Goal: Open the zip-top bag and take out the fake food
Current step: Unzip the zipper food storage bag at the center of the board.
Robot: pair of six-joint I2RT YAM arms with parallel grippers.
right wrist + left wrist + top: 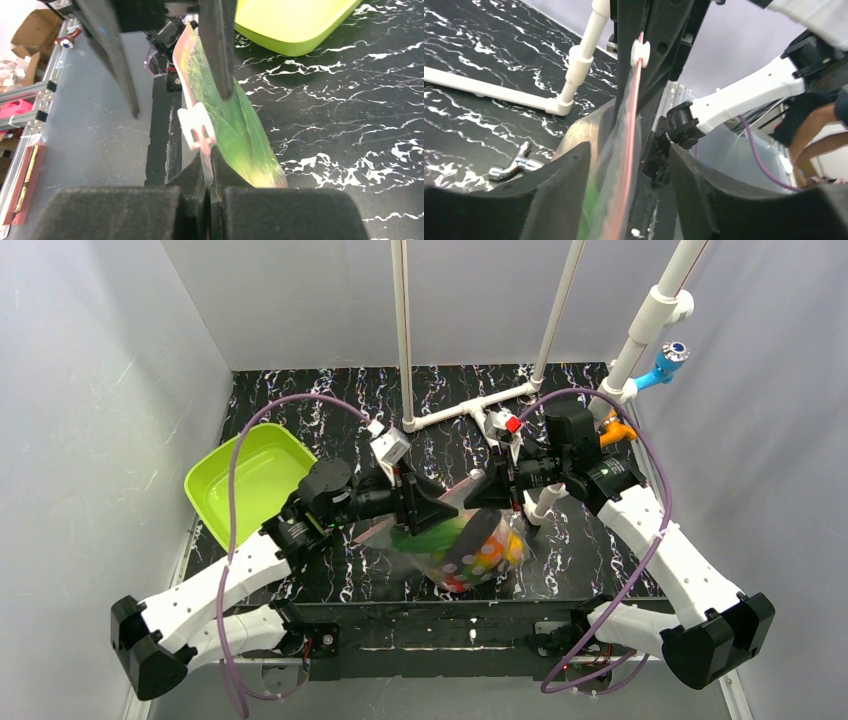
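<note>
1. The zip-top bag [440, 560] is held up between the 2 claws over the middle of the desk [330, 400], mouth edge uppermost.
2. The right claw [210, 165] is pinched together on the pink zip strip, just beside the white slider [196, 125].
3. The left claw [629, 155] stands apart, and the strip runs unclamped between its fingers.
4. Little looks done: the strip seems flat and sealed, and the fake food [495, 552] is all inside. Opening the bag and emptying it both remain.
5. Unclear: how much zip is parted, how many pieces there are behind the crinkled plastic, and whether the bag's bottom touches the desk.
</note>
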